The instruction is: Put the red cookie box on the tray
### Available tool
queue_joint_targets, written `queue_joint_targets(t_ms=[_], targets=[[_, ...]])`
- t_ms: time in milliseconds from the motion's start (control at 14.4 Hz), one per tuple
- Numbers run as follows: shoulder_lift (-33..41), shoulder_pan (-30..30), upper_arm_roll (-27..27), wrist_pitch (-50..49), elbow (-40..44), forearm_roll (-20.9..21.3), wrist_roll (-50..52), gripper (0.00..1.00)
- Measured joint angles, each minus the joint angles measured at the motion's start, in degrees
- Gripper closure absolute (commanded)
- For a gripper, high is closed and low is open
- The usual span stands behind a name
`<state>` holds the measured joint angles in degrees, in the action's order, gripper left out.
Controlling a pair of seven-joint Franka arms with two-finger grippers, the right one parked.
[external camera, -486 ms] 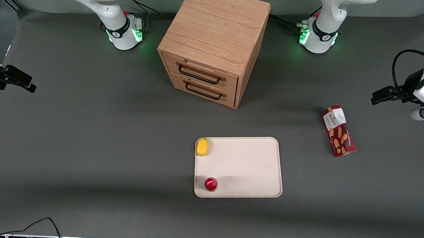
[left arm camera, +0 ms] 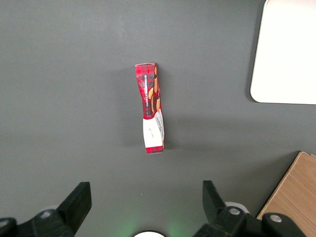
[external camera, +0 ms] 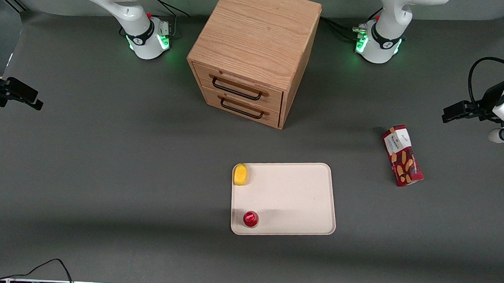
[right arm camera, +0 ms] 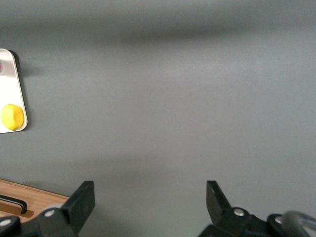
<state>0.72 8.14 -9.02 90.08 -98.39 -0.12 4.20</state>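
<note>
Front view: the box (external camera: 402, 155) lies flat on the table (external camera: 106, 160), well apart from the tray (external camera: 292, 198), out toward my working end. My gripper (external camera: 449, 114) hangs high near it, holding nothing. Lemon (external camera: 240, 174) and a red ball (external camera: 250, 219) hug one tray edge, so there's room.

Wrist view: fingers (left arm camera: 76, 200) spread wide, box (left arm camera: 151, 107) between them, I'd say lined up to grab.

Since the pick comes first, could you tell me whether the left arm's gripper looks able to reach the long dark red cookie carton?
Probably yes. The gripper hovers open near the red cookie carton, which lies alone on the grey table, apart from the cream tray.
</note>
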Motion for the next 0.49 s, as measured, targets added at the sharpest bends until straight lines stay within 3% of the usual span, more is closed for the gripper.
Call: queue_joint_targets(t_ms=[486], targets=[[-1.0, 0.0, -0.1, 4.1, -5.3, 0.0, 0.0, 0.0]])
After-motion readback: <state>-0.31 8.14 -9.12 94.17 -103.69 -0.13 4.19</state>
